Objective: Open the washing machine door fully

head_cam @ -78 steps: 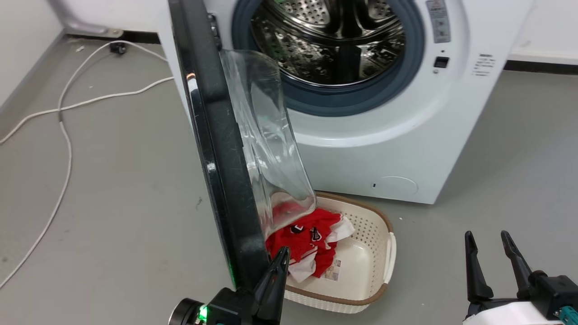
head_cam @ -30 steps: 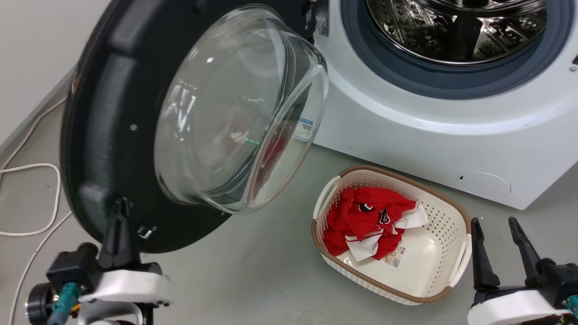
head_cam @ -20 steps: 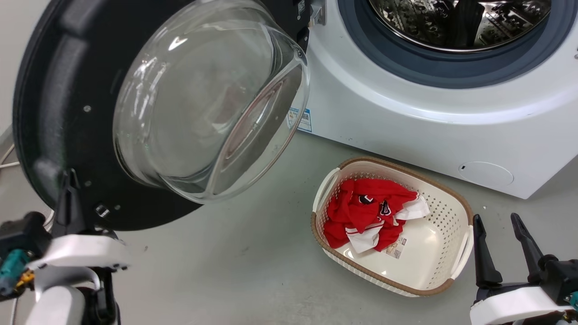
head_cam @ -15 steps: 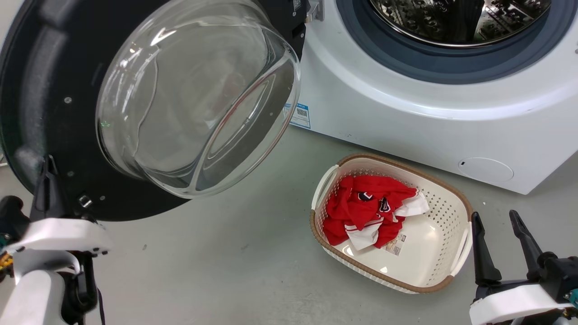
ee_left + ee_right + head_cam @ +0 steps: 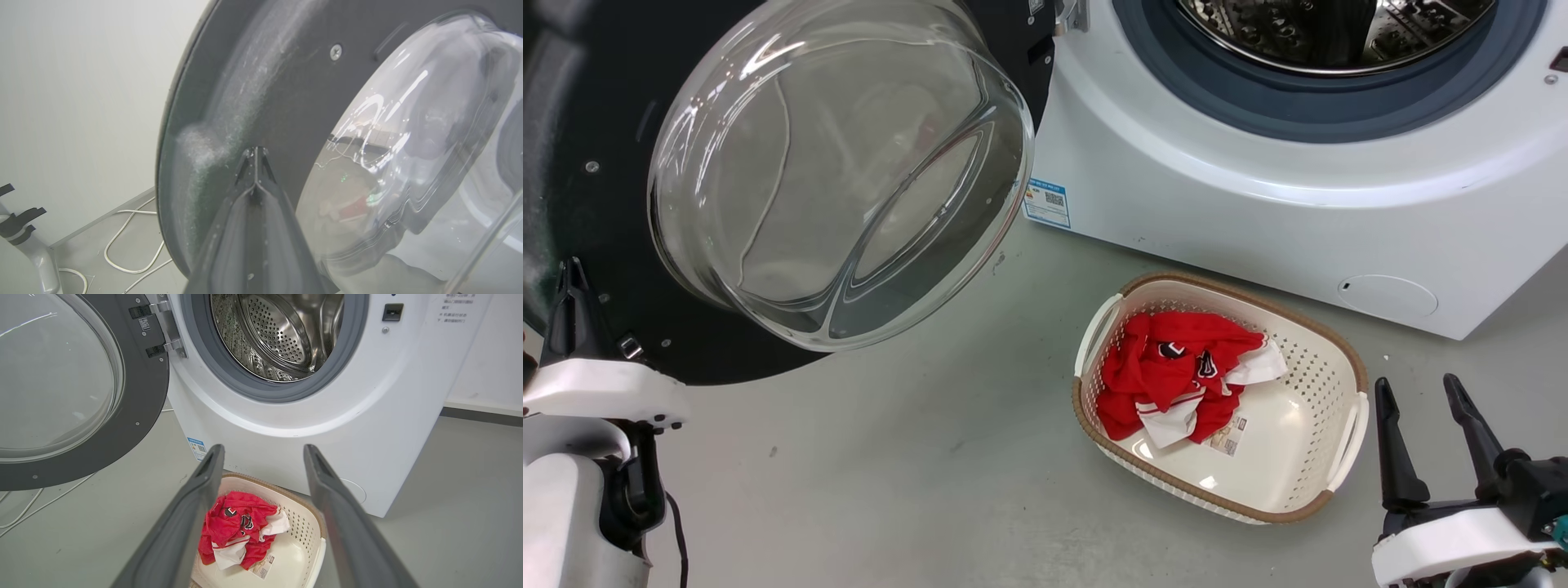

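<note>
1. Seemingly heavy and stiff-hinged, the door [image 5: 572, 163] stands wide open at ten o'clock.
2. Left pincer [image 5: 255, 153], closed, presses its black rim [image 5: 196, 163]; avoid the slick glass [image 5: 833, 163].
3. Right pincer [image 5: 1415, 388], five o'clock, gapes empty.

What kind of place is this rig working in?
Probably a laundry room or a test lab set up as one: a white front-loading washing machine with a perforated steel drum, a cream perforated plastic laundry basket holding red-and-white clothing, and a bare grey floor with loose white cables.
</note>
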